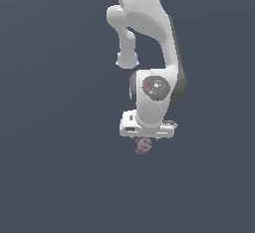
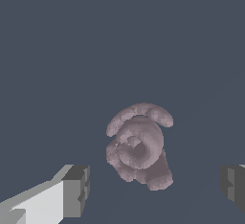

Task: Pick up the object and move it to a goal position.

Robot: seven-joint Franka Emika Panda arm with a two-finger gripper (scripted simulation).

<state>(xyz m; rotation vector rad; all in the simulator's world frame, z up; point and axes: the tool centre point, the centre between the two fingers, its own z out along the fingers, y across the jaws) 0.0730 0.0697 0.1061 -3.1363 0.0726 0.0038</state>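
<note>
We find the gripper (image 2: 153, 187) with fingers spread wide, the object (image 2: 139, 146) lying between them, untouched on the surface (image 1: 50, 177). We judge the clump light and rigid; its knobbly curves may slip, so the rounded middle is the best hold. In the exterior view the gripper body hides the fingers and most of the clump. No goal marker shows.

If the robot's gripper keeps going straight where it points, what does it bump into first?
Most likely the lumpy mauve clump. In the wrist view it sits between the open jaws of the gripper, just ahead of them. Depth is hard to judge, but nothing else shows in that line.
</note>
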